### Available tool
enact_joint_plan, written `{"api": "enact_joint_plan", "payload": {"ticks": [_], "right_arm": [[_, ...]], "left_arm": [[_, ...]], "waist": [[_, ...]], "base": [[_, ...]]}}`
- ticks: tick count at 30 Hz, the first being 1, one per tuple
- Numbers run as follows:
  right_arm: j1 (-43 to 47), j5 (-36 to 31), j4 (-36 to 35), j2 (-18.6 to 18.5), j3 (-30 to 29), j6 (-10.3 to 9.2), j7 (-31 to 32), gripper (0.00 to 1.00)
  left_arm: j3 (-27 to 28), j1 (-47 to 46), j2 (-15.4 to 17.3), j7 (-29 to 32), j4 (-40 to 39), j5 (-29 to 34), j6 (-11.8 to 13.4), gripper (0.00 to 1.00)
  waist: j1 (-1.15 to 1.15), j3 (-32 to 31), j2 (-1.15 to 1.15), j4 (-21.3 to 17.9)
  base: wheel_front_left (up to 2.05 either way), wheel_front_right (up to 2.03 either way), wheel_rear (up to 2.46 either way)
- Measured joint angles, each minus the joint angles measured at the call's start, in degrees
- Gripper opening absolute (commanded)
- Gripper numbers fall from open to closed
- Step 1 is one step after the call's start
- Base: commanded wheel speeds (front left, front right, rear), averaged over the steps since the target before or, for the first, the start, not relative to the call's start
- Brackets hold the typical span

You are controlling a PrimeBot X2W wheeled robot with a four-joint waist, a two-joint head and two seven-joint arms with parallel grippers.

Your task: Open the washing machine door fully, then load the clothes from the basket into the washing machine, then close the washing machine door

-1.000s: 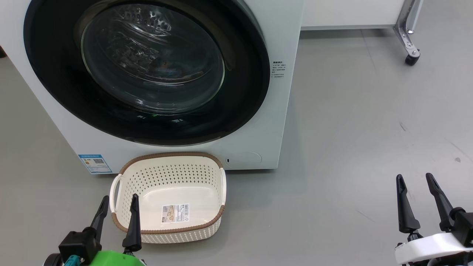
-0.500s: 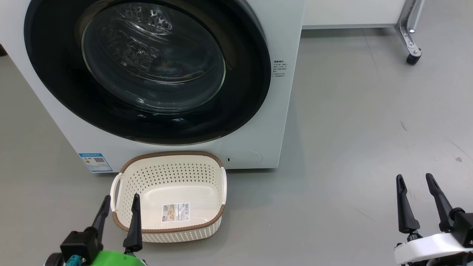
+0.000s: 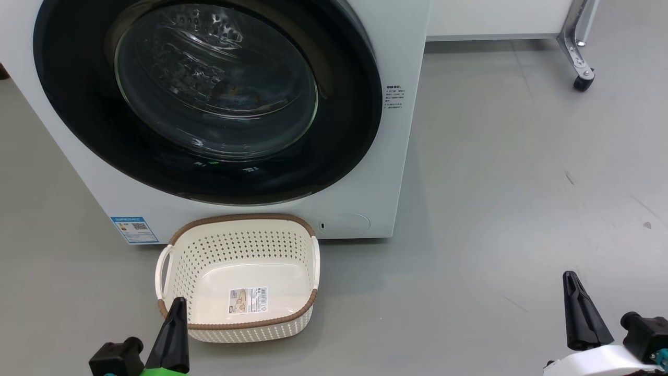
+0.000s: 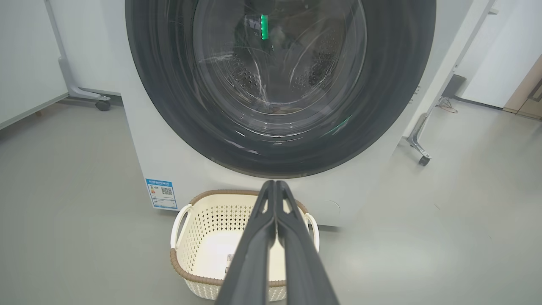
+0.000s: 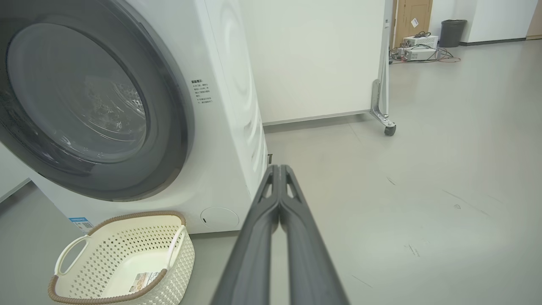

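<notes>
Glossy black rim, bulging glass: the door (image 3: 78, 130) sits shut on the washer (image 3: 402, 167). It looks stiff, weighty and slick, so a pinch on its face would likely slip. The rim's outer edge seems the place to hook, though no handle is clear.

The basket (image 3: 240, 217) stands empty on the floor (image 3: 496, 209), just in front of the washer. It's light, rigid plastic, best taken by a side handle.

The left tool (image 3: 178, 304) hangs clenched on nothing at the basket's near corner. The right tool (image 3: 570, 278) is likewise clenched, well apart.
</notes>
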Motion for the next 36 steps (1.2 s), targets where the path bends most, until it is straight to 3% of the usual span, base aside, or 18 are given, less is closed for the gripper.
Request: {"api": "enact_joint_plan", "payload": {"ticks": [36], "right_arm": [[-3.37,32.77,1.99,0.07,-1.25,-0.02,7.87,0.0]], "left_arm": [[2.64,-2.17,1.12,7.03,-0.13,-30.33,0.15,0.0]], "waist": [[0.01,0.05,0.0,-0.38]], "base": [[0.0,0.0,0.0]]}}
